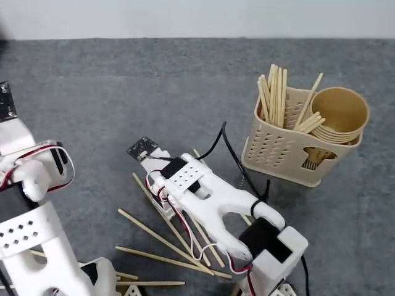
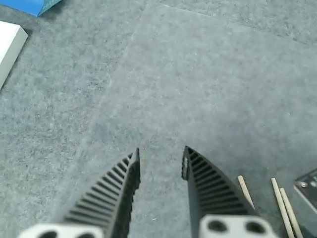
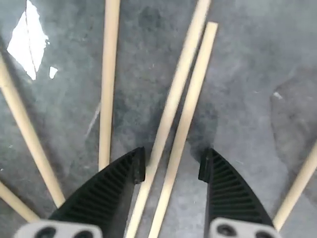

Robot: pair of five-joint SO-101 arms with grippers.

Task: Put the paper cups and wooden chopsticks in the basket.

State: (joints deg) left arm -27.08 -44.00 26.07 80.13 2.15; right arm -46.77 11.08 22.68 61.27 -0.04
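Note:
A beige slotted basket (image 1: 290, 157) stands at the right of the grey mat and holds nested paper cups (image 1: 342, 114) and several upright wooden chopsticks (image 1: 274, 92). More chopsticks (image 1: 160, 237) lie scattered on the mat at the front centre. My right gripper (image 3: 171, 166) is open low over them, and two parallel chopsticks (image 3: 183, 114) run between its fingers. In the high view the right gripper (image 1: 159, 196) is down among these sticks. My left gripper (image 2: 161, 163) is open above bare mat with nothing in it; chopstick ends (image 2: 280, 198) lie off to its side.
The left arm (image 1: 31, 172) stands at the mat's left edge. A white flat object (image 2: 10, 44) and a blue one (image 2: 29, 5) lie beyond the left gripper. A black cable (image 1: 231, 157) runs from the right arm toward the basket.

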